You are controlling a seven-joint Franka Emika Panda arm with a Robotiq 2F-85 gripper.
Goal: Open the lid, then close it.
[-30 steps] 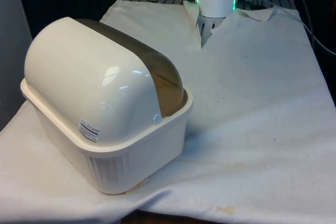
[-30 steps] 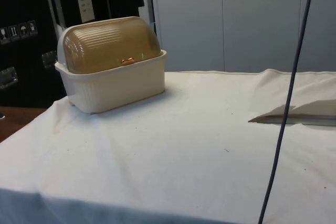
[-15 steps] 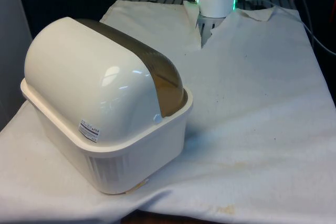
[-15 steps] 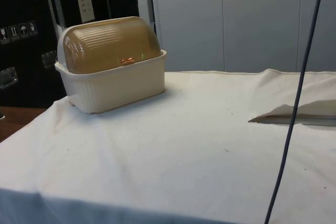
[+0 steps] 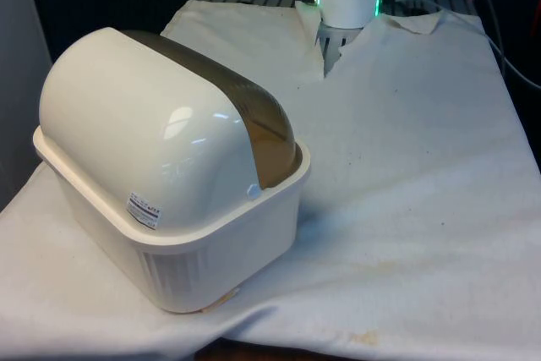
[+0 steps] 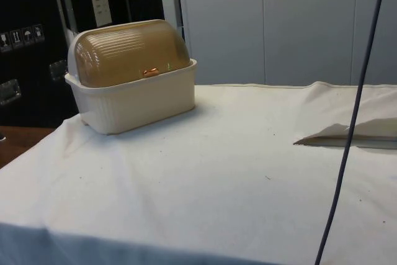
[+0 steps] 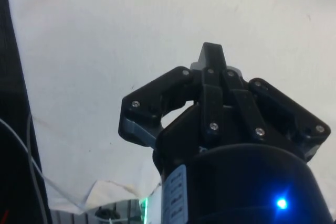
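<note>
- Bread box (image 5: 169, 175) stands at the counter's corner on the front view's left, near the camera-side edge, on the white cloth (image 5: 406, 166). Its cream back is turned to that camera.
- From the side, the box (image 6: 130, 85) shows its front. The ribbed amber lid (image 6: 133, 51) is rolled fully down, and its lower edge meets the rim of the cream tub.
- A small orange handle (image 6: 151, 72) sits at the lid's lower edge, just above the rim. I judge that to be the place to take hold.
- My gripper (image 7: 212, 53) hangs over bare cloth with nothing in it. The two fingers look pressed together into one narrow black prong, clenched on nothing.
- I am touching neither the box nor its lid, and I judge myself well apart from both.
- The lid lies closed. That fits a task not yet begun as well as one already finished, and these views do not tell me which.
- If the job is still to do, all of it is left: reach the handle, roll the lid up and back over the dome, then bring it down to the rim again.
- The tub looks light, and the cloth under it could slip. I would lift the lid gently so the box does not slide towards the counter's edge.
</note>
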